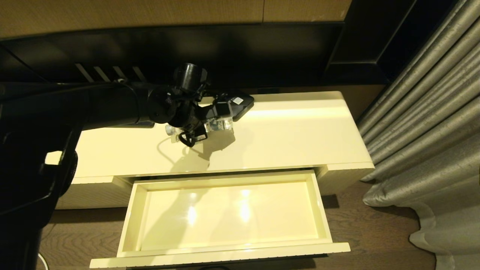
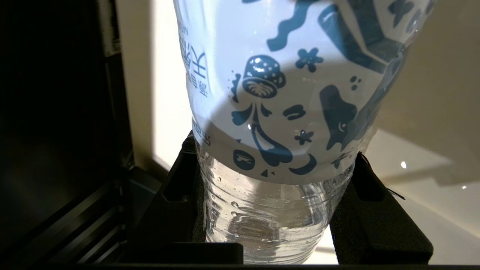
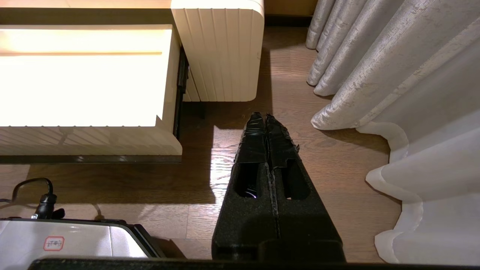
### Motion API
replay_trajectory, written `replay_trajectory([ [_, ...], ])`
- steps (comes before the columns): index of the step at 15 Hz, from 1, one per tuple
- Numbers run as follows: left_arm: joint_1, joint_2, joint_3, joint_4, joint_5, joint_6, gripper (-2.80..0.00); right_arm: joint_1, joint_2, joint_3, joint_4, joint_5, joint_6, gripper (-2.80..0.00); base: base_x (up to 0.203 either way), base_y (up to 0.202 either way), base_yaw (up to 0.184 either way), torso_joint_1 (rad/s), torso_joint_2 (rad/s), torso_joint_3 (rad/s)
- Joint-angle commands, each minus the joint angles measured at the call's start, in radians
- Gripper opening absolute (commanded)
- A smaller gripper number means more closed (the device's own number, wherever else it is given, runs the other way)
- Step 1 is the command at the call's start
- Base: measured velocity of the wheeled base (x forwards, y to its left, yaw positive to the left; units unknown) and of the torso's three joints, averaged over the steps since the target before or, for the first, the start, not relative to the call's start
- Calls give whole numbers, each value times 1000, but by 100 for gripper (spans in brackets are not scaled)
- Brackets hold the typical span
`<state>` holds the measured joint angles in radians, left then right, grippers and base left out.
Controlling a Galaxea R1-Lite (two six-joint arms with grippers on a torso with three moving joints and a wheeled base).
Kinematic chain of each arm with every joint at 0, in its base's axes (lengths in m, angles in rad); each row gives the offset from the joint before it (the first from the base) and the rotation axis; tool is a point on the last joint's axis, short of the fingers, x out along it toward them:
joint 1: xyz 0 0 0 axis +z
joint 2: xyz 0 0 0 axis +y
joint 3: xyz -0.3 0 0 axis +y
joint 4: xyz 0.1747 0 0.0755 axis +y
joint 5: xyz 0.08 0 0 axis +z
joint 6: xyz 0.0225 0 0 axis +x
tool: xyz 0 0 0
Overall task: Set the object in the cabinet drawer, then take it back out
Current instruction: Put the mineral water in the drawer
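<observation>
Above the cream cabinet top (image 1: 285,142), behind the pulled-out cabinet drawer (image 1: 225,255), the water bottle (image 2: 285,112) is gripped by the left gripper (image 1: 210,125). Beside the drawer, low over the floor, the right gripper (image 3: 265,117) is kept closed and empty.

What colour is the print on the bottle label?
Dark blue drawings on the white label of the water bottle, clearest in the left wrist view.

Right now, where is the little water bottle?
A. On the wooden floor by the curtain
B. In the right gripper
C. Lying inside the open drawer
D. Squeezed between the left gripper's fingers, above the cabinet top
D. The left wrist view shows the water bottle pinched between the left gripper's black fingers, and the head view places it over the cabinet top, while the drawer holds nothing and the right gripper is shut on nothing.
</observation>
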<state>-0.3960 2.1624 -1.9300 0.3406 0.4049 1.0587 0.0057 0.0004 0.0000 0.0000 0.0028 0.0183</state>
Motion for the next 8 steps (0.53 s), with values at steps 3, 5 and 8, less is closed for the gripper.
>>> replay_trajectory([
  [3, -1, -106, 0, 29, -16, 8, -280, 0, 1, 0, 0, 0, 0, -280, 0, 0, 0, 0, 0, 0],
  [5, -6, -155, 10, 79, -28, 7, -280, 0, 1, 0, 0, 0, 0, -280, 0, 0, 0, 0, 0, 0],
  [8, -41, -258, 110, 170, -60, 1, -280, 0, 1, 0, 0, 0, 0, -280, 0, 0, 0, 0, 0, 0],
])
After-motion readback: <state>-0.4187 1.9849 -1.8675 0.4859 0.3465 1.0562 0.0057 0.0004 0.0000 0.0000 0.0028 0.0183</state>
